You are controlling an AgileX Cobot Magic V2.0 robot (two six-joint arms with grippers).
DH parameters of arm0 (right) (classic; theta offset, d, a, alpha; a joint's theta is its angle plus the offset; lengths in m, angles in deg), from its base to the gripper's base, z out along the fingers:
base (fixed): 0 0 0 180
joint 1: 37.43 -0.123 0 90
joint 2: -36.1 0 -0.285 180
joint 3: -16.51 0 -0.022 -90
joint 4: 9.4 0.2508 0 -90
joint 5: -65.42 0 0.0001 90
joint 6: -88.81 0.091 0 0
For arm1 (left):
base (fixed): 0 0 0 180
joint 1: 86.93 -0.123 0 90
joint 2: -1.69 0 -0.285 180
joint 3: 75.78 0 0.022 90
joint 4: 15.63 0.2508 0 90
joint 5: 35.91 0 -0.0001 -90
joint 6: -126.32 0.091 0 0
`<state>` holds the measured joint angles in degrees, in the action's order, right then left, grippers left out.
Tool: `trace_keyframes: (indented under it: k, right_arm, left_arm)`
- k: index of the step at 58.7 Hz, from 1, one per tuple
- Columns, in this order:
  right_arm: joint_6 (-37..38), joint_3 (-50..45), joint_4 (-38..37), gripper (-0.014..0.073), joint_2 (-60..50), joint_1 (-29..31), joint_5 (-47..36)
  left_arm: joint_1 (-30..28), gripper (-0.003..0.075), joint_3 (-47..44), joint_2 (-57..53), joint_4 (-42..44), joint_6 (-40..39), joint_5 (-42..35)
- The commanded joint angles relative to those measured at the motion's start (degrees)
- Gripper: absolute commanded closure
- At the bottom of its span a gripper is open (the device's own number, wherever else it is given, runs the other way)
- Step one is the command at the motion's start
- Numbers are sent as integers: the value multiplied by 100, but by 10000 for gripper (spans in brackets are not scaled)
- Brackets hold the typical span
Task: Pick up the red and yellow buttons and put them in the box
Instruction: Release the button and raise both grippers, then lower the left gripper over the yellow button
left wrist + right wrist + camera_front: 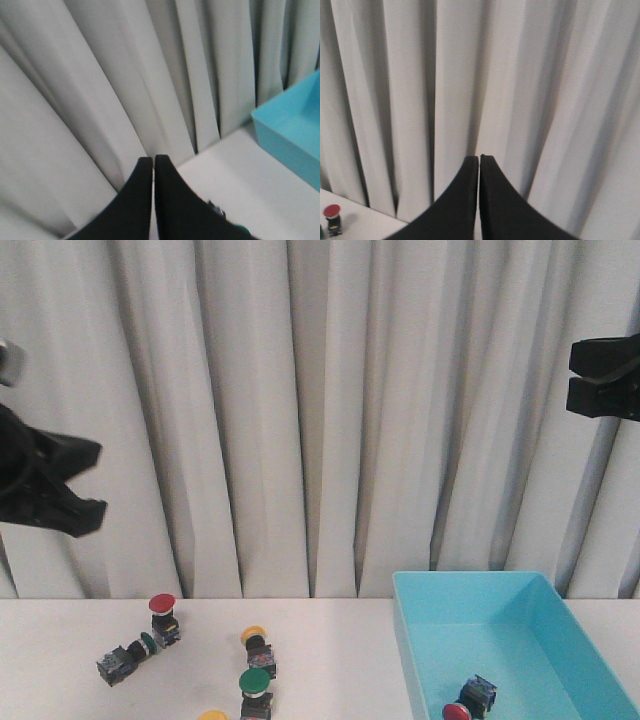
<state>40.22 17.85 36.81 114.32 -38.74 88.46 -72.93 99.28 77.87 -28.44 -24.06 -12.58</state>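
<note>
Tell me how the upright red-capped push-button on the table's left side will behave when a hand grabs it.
The red-capped push-button on its dark blocky body stands upright with a cap wider than its body, so it will probably tip if nudged. The domed cap looks smooth and may slip; the squarer body seems the safer grip. It looks like rigid plastic, so it likely won't deform.

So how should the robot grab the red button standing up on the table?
Probably by the dark body under the cap of the red button. It stands upright, cap on top, so coming straight down from above suits it, fingers closing on the blocky sides. The round cap looks slippery. The left hand is on its side of the table. A green button lies close, so mind that side.
</note>
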Motion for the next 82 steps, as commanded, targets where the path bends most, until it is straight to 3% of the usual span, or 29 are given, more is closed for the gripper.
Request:
trace_keyframes:
  k: [1,12,26,34,48,56,65,74,82]
  right_arm:
    - [-40,171,275,601,-135,21,-119]
    - [-80,108,32,598,-349,21,417]
    - [-625,-1465,171,598,-1342,1,-1384]
    - [-649,-2120,305,598,-1659,1,-1607]
    - [-677,-2160,277,538,-1799,6,-1420]
    - [-631,-2160,277,481,-1799,6,-1349]
    - [-631,-2160,277,473,-1799,6,-1249]
    - [-508,-2160,640,473,-1799,6,-1248]
    - [-476,-2160,1567,473,-1799,6,-1672]
  left_arm:
    - [-16,726,18,-340,-90,-39,-813]
    - [-16,720,24,-370,-132,-39,-692]
    - [-16,675,24,-370,-132,-429,-678]
    - [-16,626,24,-349,-126,-477,-605]
    - [-16,510,24,-244,-77,-445,-587]
    - [-16,382,24,-103,-82,-445,-406]
    - [-16,242,24,255,-82,-445,-149]
    - [-16,213,24,538,-122,-487,-6]
    - [-16,215,24,599,-134,-487,33]
